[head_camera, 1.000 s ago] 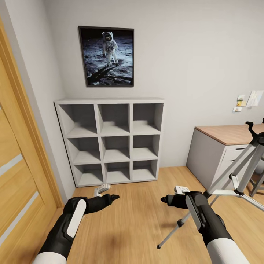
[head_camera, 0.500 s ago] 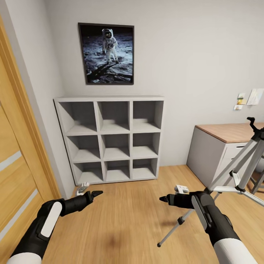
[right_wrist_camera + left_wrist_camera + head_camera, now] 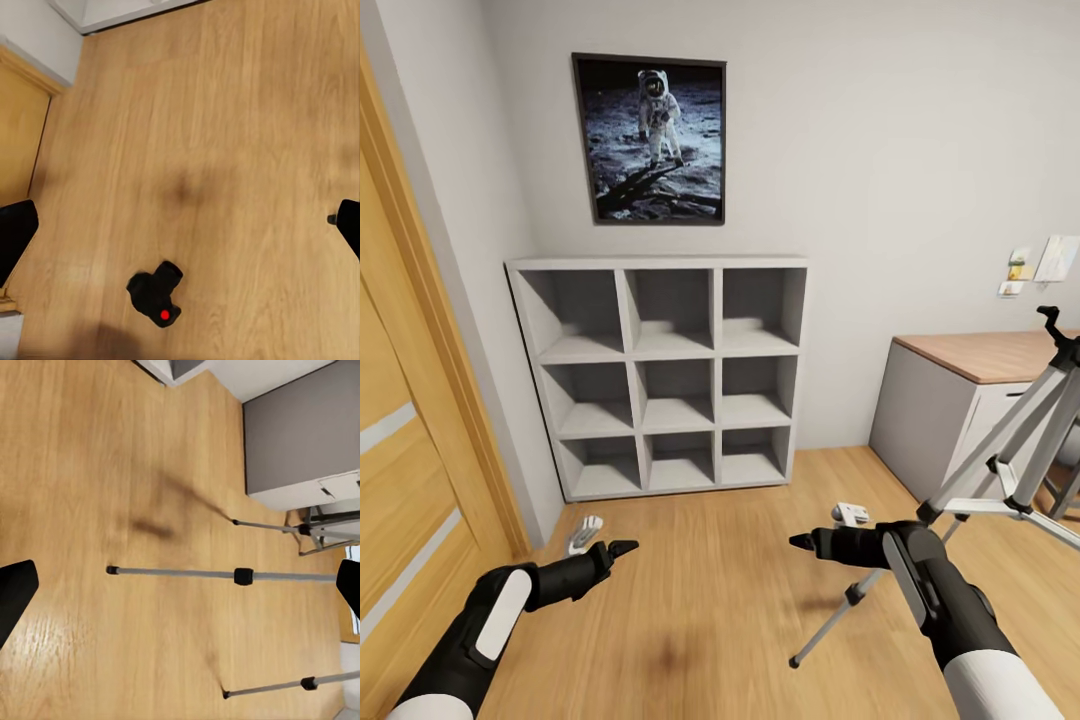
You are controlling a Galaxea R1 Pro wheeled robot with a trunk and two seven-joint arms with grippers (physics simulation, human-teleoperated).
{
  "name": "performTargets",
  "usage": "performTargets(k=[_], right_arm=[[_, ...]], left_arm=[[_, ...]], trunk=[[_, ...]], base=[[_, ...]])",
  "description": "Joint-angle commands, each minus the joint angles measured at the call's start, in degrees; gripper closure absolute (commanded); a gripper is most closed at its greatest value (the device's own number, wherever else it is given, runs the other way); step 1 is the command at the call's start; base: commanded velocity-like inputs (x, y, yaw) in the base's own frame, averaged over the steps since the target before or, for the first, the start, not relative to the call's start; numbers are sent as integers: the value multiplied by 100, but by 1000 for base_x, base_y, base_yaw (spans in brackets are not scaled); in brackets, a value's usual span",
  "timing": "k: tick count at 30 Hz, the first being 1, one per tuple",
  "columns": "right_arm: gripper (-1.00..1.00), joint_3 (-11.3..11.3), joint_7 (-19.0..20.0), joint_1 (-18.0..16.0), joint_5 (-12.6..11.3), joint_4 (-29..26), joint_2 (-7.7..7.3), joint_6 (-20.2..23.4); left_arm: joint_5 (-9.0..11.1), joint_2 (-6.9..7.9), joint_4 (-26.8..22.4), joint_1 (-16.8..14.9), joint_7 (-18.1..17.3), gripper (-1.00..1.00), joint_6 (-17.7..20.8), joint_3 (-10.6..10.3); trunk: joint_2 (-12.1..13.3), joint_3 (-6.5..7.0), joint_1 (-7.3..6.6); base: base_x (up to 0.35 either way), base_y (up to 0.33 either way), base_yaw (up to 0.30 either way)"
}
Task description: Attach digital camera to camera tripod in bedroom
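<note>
Light wood planks ran under both arms; the digital camera lay alone on that floor, and the camera tripod stood at the robot's right, before the wood-topped desk. The left gripper and the right gripper hung over the boards, each with fingers spread and holding nothing.

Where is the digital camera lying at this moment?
The right wrist view shows the digital camera lying on the bare wood floor, red button up, apart from the grey shelf base and the wooden door at the frame's edges.
</note>
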Motion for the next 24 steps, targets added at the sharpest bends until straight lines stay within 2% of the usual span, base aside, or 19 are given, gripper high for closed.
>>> performTargets(k=[1,4,7,20,24], right_arm=[[-100,-4,42,-3,-53,-9,-2,41],[-100,-1,285,-3,-43,-76,-7,41],[-100,0,353,-2,-20,-100,-9,47],[-100,4,389,-4,5,-112,-10,65],[-100,1,390,-4,13,-118,-9,287]], left_arm=[[-9,-3,1,-4,-23,-100,26,13],[-10,-10,14,-4,-1,-100,4,11],[-11,-12,18,-4,6,-100,-1,10],[-2,-18,54,-4,12,-100,-2,30],[4,-21,35,-4,17,-100,0,35]], trunk=[[-45,-25,22],[-165,-78,88],[-285,-132,154],[-807,-366,439],[-967,-437,527]], base=[[0,0,0],[0,0,0],[0,0,0],[0,0,0],[0,0,0]])
